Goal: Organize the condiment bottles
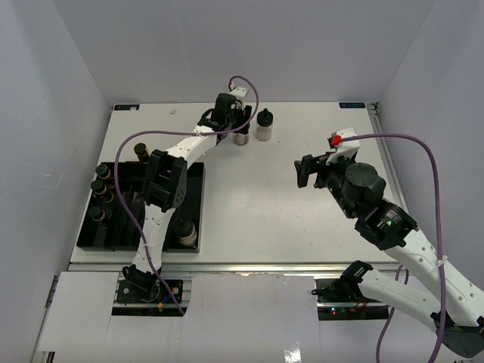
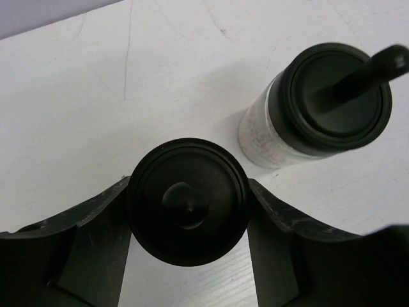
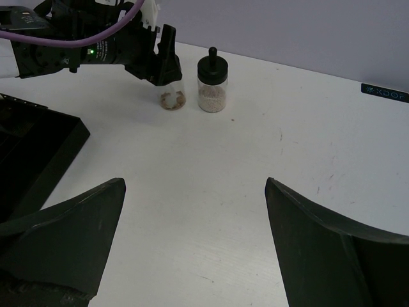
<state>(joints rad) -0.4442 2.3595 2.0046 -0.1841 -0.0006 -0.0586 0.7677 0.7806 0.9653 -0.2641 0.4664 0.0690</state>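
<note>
Pale grey walls (image 1: 227,45) on three sides of a white table (image 1: 287,204), flat, with a few small scuffs and specks. On the left part of the table, a black slotted tray (image 1: 195,189), with slim bottles (image 1: 98,187) standing up along its left slots and one squat bottle (image 1: 185,231) in its near right corner. Far back on the table, well away from the tray, two more small bottles standing side by side, close but not touching: brown-bits bottle (image 3: 171,99) on the left, pale-powder bottle (image 3: 212,83) on the right, both with black caps. Left gripper (image 2: 188,192) down over the brown-bits bottle, one finger pressed on each side of its cap. Right gripper (image 3: 195,192) over the right part of the table, spread wide, nothing between its fingers.
</note>
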